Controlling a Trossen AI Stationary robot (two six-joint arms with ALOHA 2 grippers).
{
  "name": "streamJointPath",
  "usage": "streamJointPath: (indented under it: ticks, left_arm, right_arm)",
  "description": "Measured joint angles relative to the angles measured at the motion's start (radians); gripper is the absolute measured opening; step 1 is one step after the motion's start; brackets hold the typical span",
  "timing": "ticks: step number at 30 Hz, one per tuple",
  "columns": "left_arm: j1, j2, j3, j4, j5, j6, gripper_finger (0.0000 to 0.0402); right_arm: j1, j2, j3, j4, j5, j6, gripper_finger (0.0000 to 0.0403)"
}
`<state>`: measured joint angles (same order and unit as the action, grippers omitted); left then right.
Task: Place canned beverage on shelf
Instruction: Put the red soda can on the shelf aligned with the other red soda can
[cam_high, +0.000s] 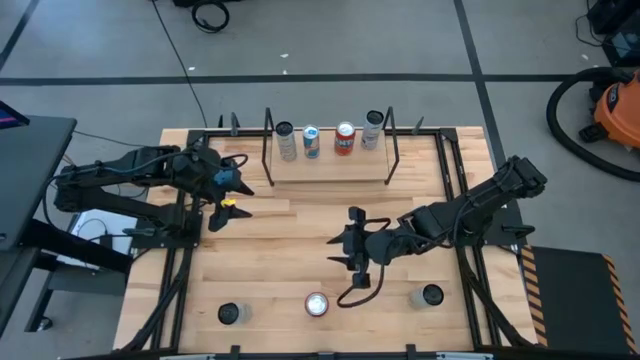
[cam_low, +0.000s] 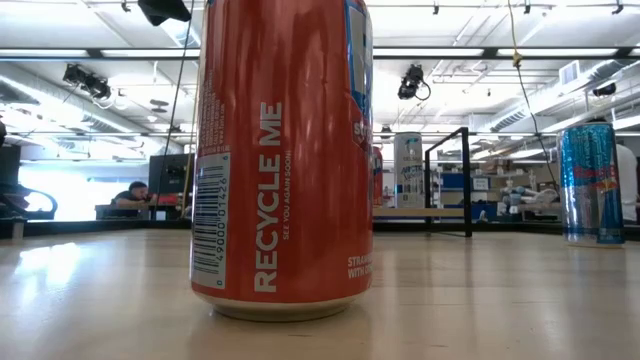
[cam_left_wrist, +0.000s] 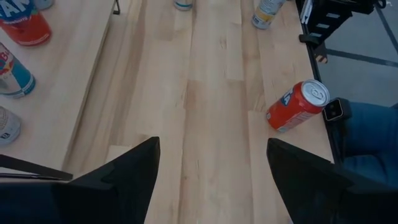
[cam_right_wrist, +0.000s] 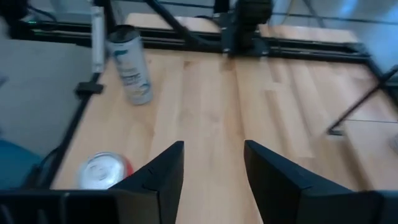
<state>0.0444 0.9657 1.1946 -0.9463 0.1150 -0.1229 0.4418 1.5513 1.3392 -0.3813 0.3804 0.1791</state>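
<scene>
The tall red aluminium can (cam_low: 283, 160) standing closest in the low view carries large white vertical lettering, "RECYCLE ME", with a smaller line beside it reading "SEE YOU AGAIN SOON!". Near its base, partial white words begin "STRAW" and "WITH". Its white barcode panel shows digits, roughly "49000 01426".

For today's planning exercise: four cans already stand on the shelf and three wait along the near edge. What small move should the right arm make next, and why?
Probably lower the right end effector toward the red can. It hovers open and empty high up behind that can, the nearest one left, while the left end effector waits open beside the shelf.
</scene>
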Motion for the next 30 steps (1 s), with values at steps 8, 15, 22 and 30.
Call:
streamJointPath:
  ticks: [8, 15, 22, 30]
  left_arm:
    - [0.000, 0.000, 0.000, 0.000, 0.000, 0.003, 0.0298]
    - [0.000, 0.000, 0.000, -0.001, 0.000, 0.003, 0.0298]
    - [0.000, 0.000, 0.000, -0.001, 0.000, 0.003, 0.0298]
    - [0.000, 0.000, 0.000, -0.001, -0.001, -0.003, 0.0298]
  right_arm:
    - [-0.021, 0.000, 0.000, -0.001, -0.217, 0.004, 0.0241]
    - [-0.021, 0.000, 0.000, -0.014, -0.222, -0.031, 0.0357]
    - [-0.021, 0.000, 0.000, -0.015, -0.220, -0.055, 0.0389]
    - [-0.029, 0.000, 0.000, 0.019, -0.193, -0.103, 0.0379]
